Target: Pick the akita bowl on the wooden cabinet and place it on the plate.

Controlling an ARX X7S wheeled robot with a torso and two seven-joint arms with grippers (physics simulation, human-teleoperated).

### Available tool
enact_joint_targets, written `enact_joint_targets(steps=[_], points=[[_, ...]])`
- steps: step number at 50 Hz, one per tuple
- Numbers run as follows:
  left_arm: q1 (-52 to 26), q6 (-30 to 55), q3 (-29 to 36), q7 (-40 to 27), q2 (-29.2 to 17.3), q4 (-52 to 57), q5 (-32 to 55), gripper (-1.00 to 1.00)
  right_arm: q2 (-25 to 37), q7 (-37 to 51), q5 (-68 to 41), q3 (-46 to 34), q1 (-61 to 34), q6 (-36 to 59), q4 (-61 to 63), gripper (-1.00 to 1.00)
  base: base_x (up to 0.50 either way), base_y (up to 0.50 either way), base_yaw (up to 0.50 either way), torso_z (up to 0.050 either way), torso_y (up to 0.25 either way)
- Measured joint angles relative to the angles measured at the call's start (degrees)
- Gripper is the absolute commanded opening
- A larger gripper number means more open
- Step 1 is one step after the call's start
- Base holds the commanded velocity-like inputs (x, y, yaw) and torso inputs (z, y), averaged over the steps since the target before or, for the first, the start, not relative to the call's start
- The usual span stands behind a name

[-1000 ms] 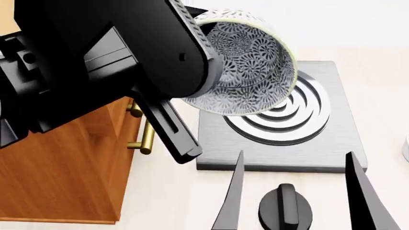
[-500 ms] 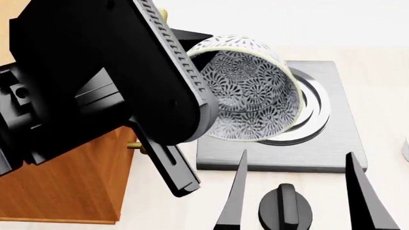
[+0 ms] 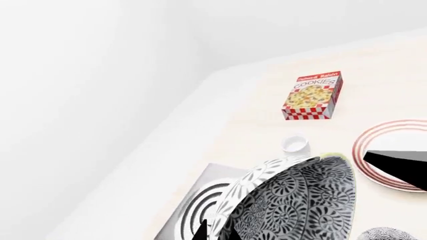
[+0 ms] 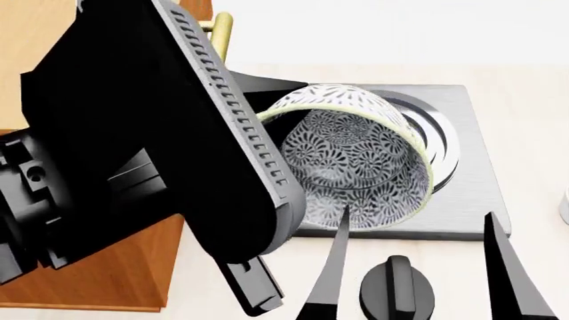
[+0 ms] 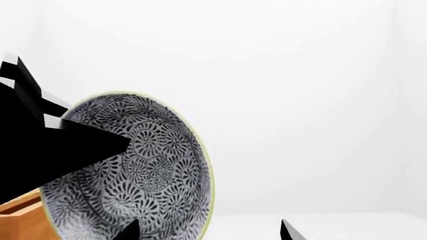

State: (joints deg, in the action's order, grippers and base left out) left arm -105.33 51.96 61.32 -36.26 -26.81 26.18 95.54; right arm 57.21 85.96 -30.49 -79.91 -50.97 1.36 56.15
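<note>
You have the bowl (image 4: 356, 157) off the wooden cabinet (image 4: 84, 267): your left gripper (image 4: 266, 107) is clamped on its rim, holding it tilted in the air above the stove plate (image 4: 480, 193). Your right gripper (image 4: 414, 267) hangs spread and empty. Carrying it to the plate (image 3: 387, 160) and setting it down remain.

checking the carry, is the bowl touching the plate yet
Apart. The left wrist view shows the bowl, tilted at the left pincer, with bare table between it and the red-ringed plate.
</note>
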Motion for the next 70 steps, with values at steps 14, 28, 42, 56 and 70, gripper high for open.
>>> enact_joint_targets(steps=[14,28,42,56,70], points=[[1.17,-0.7,0.09,-0.07,0.1,0.71,-0.06,-1.0,-0.43,-0.56,-0.2,0.8,0.69,0.5,0.1,1.0,0.0,0.0,0.0,0.0,0.001],[1.8,-1.35,-0.21,-0.77,-0.02,1.67,0.91,-1.0,0.02,-0.89,-0.27,1.86,1.64,-0.32,-0.33,1.0,0.0,0.0,0.0,0.0,0.0],[2.51,-1.91,-0.42,-1.07,-0.4,2.4,1.13,-1.0,0.17,-1.35,-0.07,2.66,2.34,-0.5,-0.34,-1.0,0.0,0.0,0.0,0.001,0.001],[3.02,-2.3,-0.48,-1.49,-0.55,2.78,1.15,-1.0,0.14,-1.45,0.44,3.18,2.54,0.98,0.75,-1.0,0.0,0.0,0.0,0.0,0.0],[3.49,-2.53,-0.57,-1.46,-0.45,2.52,1.14,1.0,-1.9,1.16,-6.6,13.26,6.06,10.67,2.43,-1.0,0.0,0.0,0.0,0.0,0.0]])
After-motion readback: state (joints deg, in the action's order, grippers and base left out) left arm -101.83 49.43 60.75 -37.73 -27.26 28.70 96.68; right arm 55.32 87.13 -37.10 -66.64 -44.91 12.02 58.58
